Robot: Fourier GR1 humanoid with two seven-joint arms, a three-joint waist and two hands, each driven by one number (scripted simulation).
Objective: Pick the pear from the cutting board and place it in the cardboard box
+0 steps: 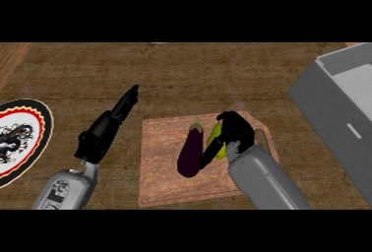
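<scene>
A yellow-green pear (216, 134) lies on the brown cutting board (161, 162), close beside a dark purple eggplant (191, 150). My right hand (237, 129) sits on top of the pear with fingers and thumb curled round it, hiding most of the fruit. The grey box (335, 110) with an open top stands at the right edge, apart from the board. My left hand (125, 104) is open with straight fingers, over the counter left of the board.
A round plate (27, 129) with a red, black and white pattern lies at the far left. The wooden counter (189, 74) stretches behind the board and between board and box.
</scene>
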